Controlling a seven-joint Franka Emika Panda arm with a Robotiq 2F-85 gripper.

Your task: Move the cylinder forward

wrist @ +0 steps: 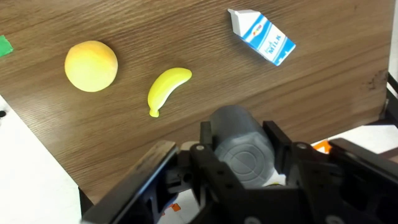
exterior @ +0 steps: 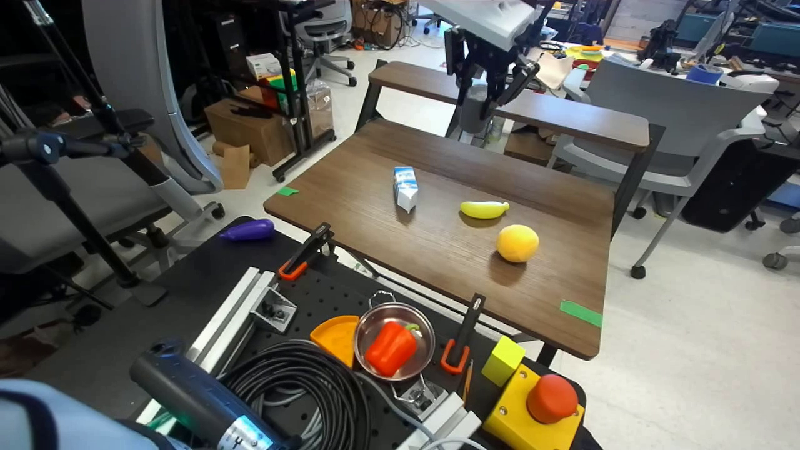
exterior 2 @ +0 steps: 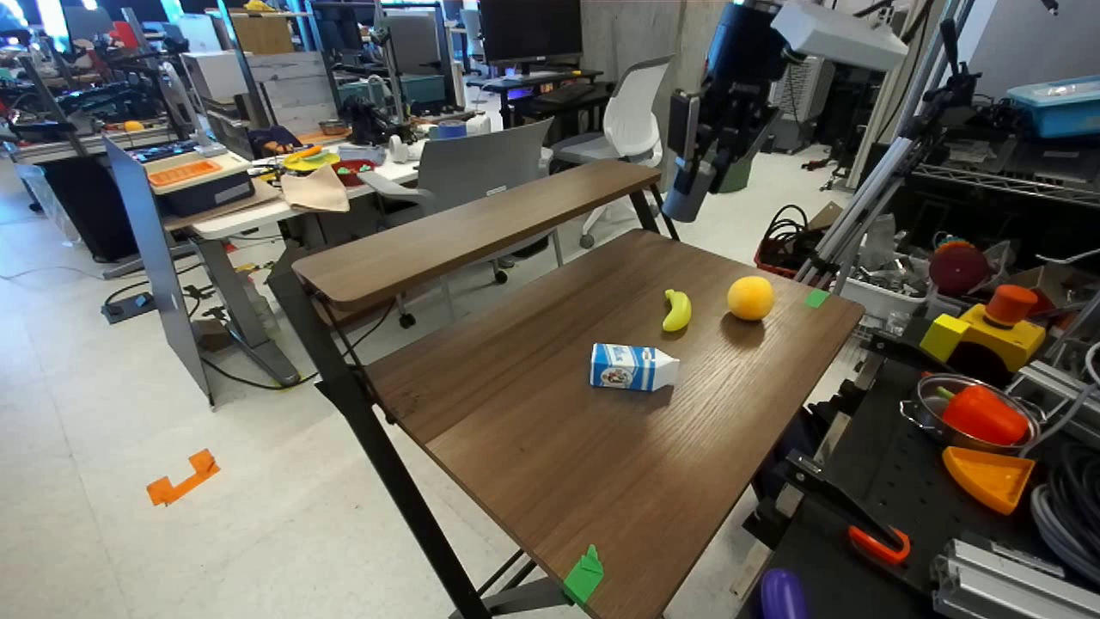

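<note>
The cylinder is dark grey with a round end marked by rings. It sits between the two fingers of my gripper in the wrist view, and the gripper is shut on it. In both exterior views the cylinder hangs below the gripper, slightly tilted. It is held in the air above the desk's far side, near the raised shelf. The cylinder's lower end is turned away from the wrist camera.
On the wooden desk lie a milk carton, a yellow banana and a yellow-orange ball. A raised shelf runs along one side. Clamps and a pot are on the black cart.
</note>
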